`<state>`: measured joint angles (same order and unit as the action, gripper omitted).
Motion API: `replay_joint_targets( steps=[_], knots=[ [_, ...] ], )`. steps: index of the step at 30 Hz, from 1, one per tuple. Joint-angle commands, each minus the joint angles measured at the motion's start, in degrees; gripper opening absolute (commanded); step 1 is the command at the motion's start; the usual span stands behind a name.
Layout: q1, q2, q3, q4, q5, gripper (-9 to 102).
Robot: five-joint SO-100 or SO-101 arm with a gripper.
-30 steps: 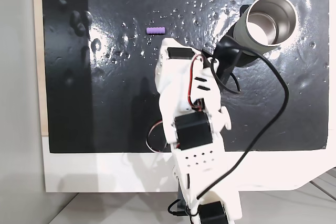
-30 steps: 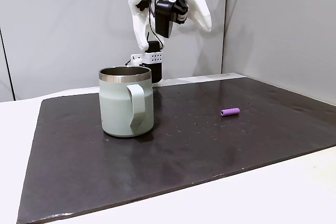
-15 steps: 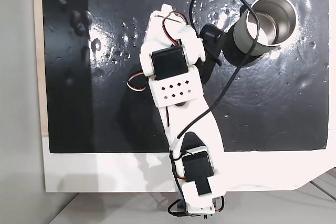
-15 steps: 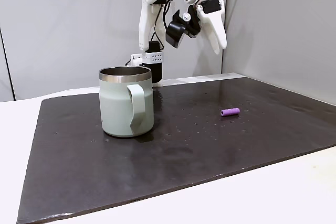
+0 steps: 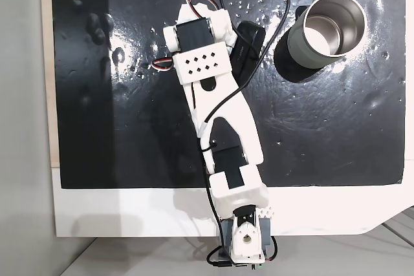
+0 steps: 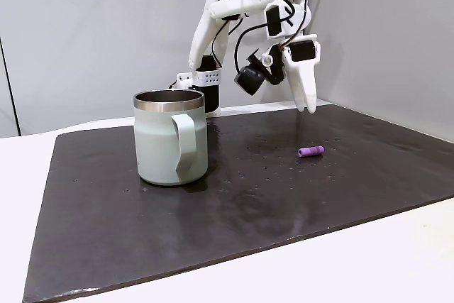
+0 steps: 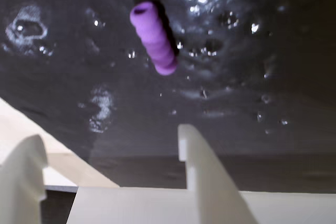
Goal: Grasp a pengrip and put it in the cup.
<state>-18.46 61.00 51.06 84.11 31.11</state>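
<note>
Black glossy matting (image 6: 234, 204) covers the white table. On it lies the pengrip (image 6: 311, 152), loose on its side, well apart from the cup (image 6: 170, 138), which stands upright with its handle toward the camera. Above the pengrip hangs the gripper (image 7: 110, 150), jaws parted and empty, fingers (image 6: 303, 86) pointing downward.

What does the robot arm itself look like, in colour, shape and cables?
The arm is made of white plastic links with black servo blocks set at the joints. One flat white plate carries rows of small holes. Thin black cables loop along it, and short red wires show near the upper joint. The gripper has long, tapered white jaws, with a black camera module beside it.
</note>
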Motion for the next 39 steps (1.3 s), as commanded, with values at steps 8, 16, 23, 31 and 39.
replay_joint_targets(
  steps=[8,16,23,31,39],
  knots=[
    [-1.5,-10.0,-10.7,0.3,-0.8,25],
    [-1.6,-16.2,-13.7,0.4,-2.2,26],
    [-1.2,-19.8,-15.0,0.4,-2.9,25],
    [-1.2,-21.5,-16.8,0.3,-3.9,11],
    [-1.1,-18.1,-14.9,0.1,-5.0,0]
  ],
)
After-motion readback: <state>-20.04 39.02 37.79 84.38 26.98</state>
